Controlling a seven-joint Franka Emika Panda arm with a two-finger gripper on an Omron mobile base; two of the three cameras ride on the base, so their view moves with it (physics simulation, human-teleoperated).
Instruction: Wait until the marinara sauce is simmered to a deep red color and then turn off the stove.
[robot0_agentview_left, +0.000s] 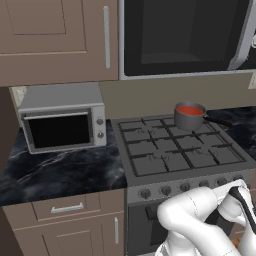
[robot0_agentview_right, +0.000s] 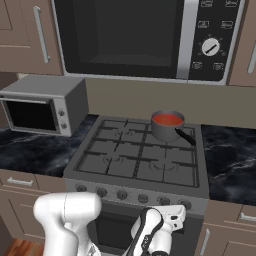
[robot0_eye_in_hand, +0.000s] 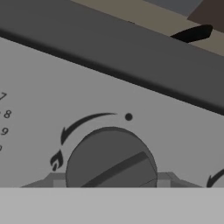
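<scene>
**Arm at stove front, red sauce on back burner**

Nearest the camera, the white arm bends low in front of the stove (robot0_agentview_right: 137, 165), its hand up vs. the control panel at the right end of the knob row. The gripper (robot0_agentview_right: 176, 214) has its jaws apart; whether they clamp anything can't be told. In the hand view, a round dark grey knob (robot0_eye_in_hand: 110, 159) sits close-up on the flat grey panel, w/ a raised bar across its face running lower left to upper right. A curved arrow, a flame mark and a dot are printed around it.

Beyond the knobs, black grid grates cover the wide cooktop. At the back right burner stands a grey metal saucepan (robot0_agentview_left: 190, 118), round, straight-walled, its black handle pointing right and toward the front. Inside it, the marinara sauce (robot0_agentview_left: 190, 110) shows as a smooth red disc.

Left, on the dark marbled counter (robot0_agentview_left: 65, 170), sits a boxy silver toaster oven (robot0_agentview_left: 62, 117). Above, a black-windowed microwave (robot0_agentview_right: 145, 37) hangs btw. brown cabinets.
</scene>
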